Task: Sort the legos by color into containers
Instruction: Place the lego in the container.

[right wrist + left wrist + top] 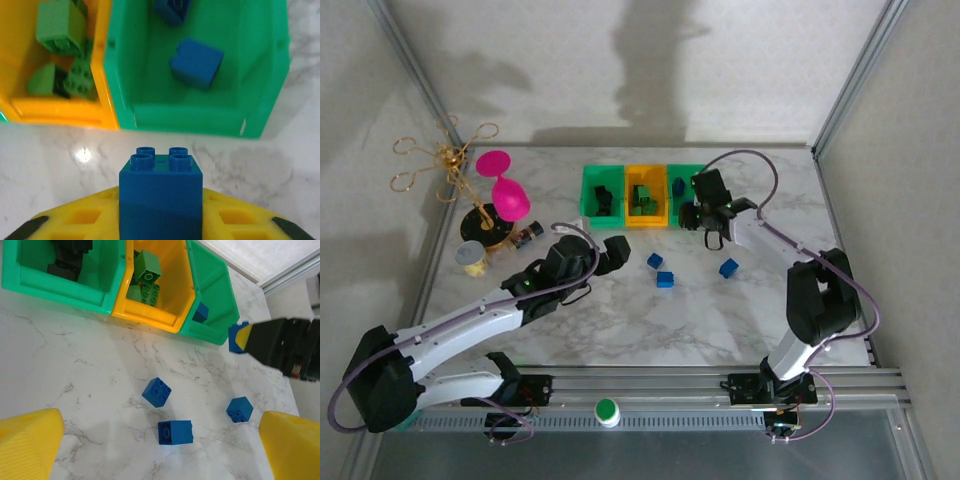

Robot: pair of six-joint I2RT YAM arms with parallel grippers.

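**Near desk open, far left corner crowded**

The desk is bare along its near half and right side. Three loose blue bricks lie in the middle, with gaps between them. At the back, the left green bin, orange bin and right green bin stand wall to wall. The right fingers, clamped on a held blue brick, bar the right green bin's front. The left fingers, spread wide, hang before the left green bin. A pink goblet, gold stand, jar and small bottle crowd the far left corner
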